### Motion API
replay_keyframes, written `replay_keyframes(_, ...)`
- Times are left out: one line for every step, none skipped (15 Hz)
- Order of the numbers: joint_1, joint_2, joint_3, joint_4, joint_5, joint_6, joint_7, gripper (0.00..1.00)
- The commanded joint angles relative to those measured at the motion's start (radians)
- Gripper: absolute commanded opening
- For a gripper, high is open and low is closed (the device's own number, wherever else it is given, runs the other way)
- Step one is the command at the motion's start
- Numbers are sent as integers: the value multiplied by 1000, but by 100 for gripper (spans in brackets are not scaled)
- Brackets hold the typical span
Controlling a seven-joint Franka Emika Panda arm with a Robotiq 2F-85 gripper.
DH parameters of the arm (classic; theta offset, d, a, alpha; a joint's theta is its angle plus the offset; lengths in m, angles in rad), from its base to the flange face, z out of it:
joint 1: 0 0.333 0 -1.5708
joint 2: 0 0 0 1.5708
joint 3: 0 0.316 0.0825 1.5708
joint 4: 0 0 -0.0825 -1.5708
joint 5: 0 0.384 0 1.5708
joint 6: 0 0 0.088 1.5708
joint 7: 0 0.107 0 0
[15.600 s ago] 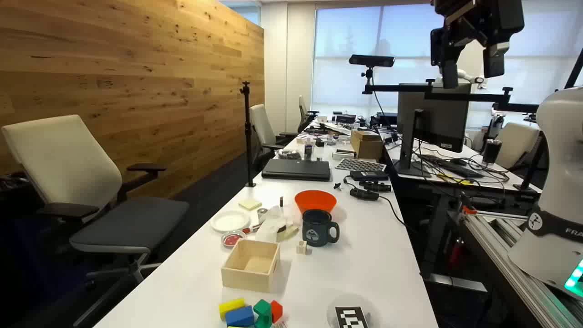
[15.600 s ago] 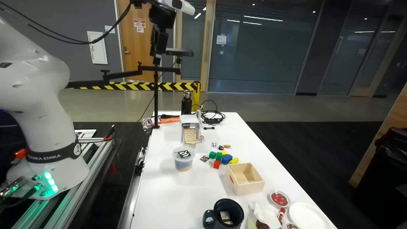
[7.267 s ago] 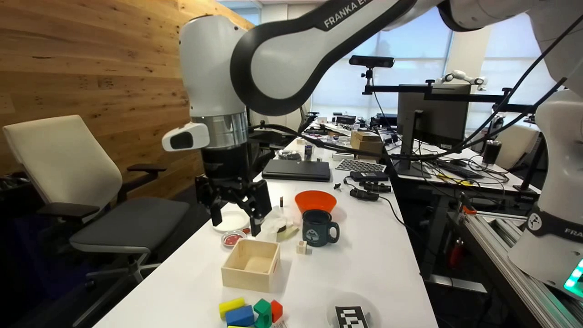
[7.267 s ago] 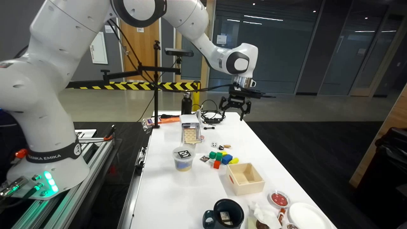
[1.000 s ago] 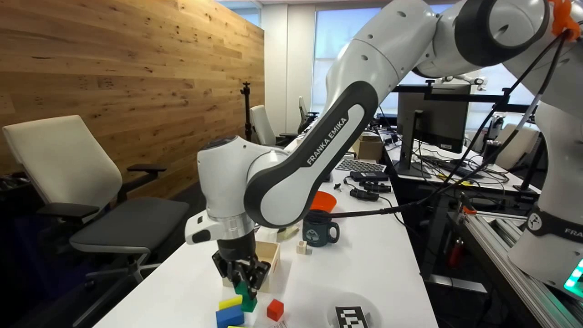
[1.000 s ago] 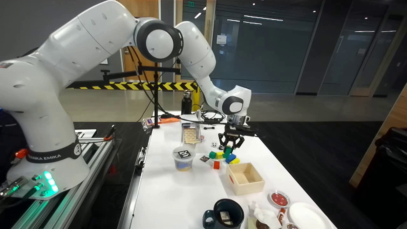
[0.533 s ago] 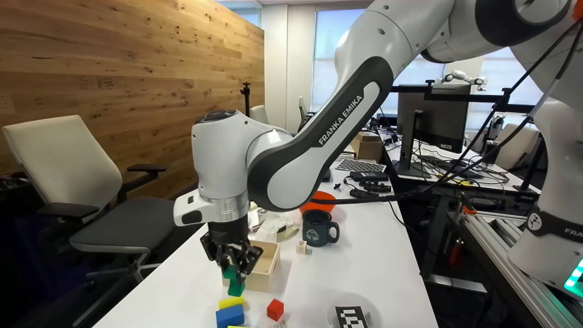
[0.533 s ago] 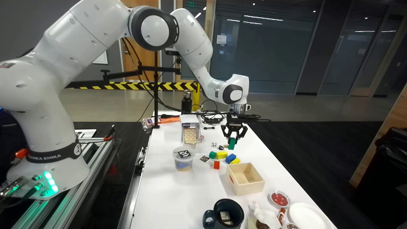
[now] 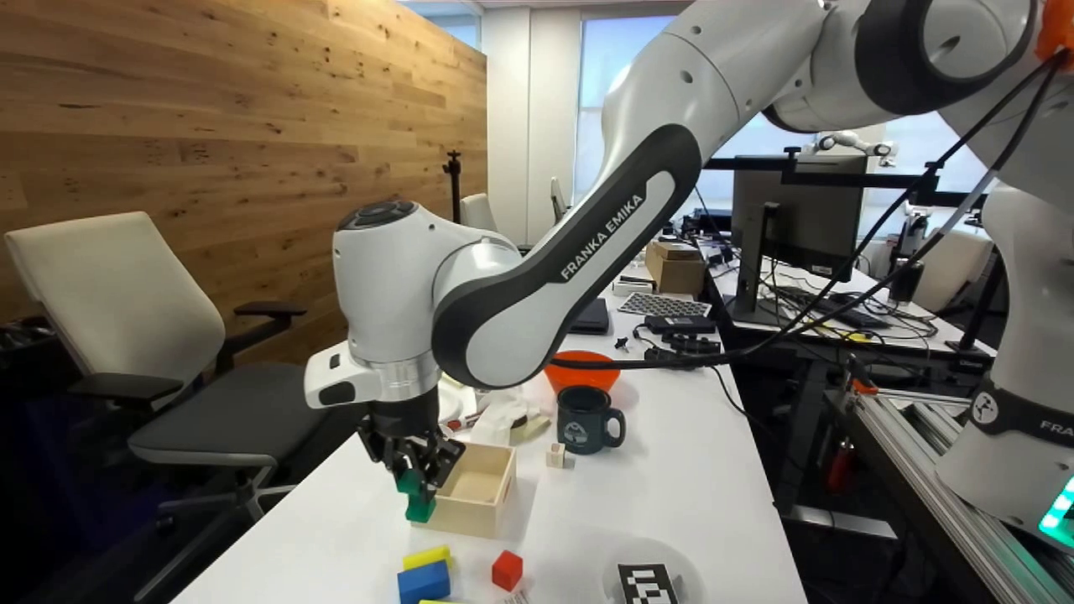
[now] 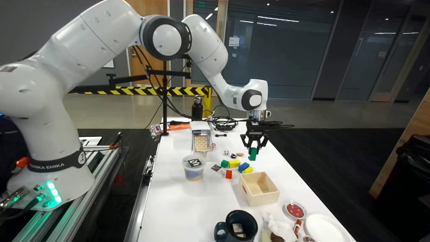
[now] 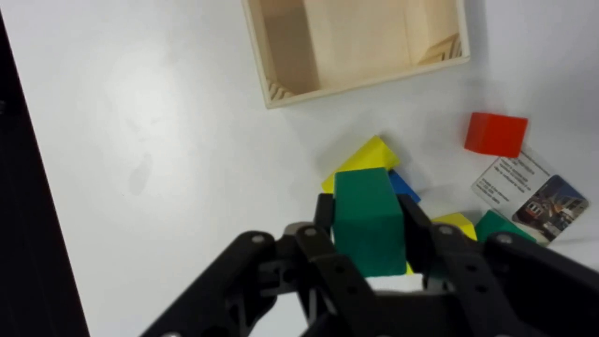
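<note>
My gripper (image 11: 366, 206) is shut on an oblong green block (image 11: 369, 234), with one finger against each side. In both exterior views the green block (image 9: 419, 509) (image 10: 253, 154) hangs above the white table, pointing down. An open wooden box (image 11: 374, 83) (image 10: 265, 201) stands near it, its inside bare where the wrist view shows it. Under the held block lie a yellow block (image 11: 362, 161) and a blue block (image 9: 424, 581), the latter mostly hidden in the wrist view. A red block (image 11: 503, 135) sits apart from them, near a printed card (image 11: 519, 180).
A lidded tub (image 10: 194, 171) stands near the robot's side of the table. Beyond the box are a dark mug (image 9: 585, 424), an orange bowl (image 9: 587, 373) and a white plate (image 10: 326, 228). Another green block (image 10: 224, 163) lies by the yellow one (image 10: 234, 163).
Several seconds ago the gripper was empty and open. Over the last second it has lifted the green block off the table and carried it sideways, away from the robot's base.
</note>
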Motion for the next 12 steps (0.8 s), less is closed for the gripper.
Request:
replay_keyframes(48, 62, -47, 125, -92, -161, 18, 12)
replay_keyframes(50, 74, -46, 146, -103, -190, 4, 12)
replay_keyframes(51, 83, -41, 166, -110, -209, -7, 12)
replay_keyframes(57, 100, -37, 198, -115, -224, -10, 12)
replay_keyframes(70, 117, -43, 233, -126, -251, -6, 12)
replay_keyframes(90, 135, -55, 272, -147, -284, 0, 12)
replay_keyframes(109, 152, -66, 308, -168, -317, 1, 12)
replay_keyframes(133, 173, -82, 351, -197, -358, 4, 12)
replay_keyframes(149, 193, -91, 388, -220, -387, -4, 12)
replay_keyframes(172, 215, -108, 430, -249, -429, -9, 12)
replay_keyframes(189, 234, -120, 464, -272, -462, -17, 12)
replay_keyframes(201, 254, -126, 498, -292, -488, -23, 12)
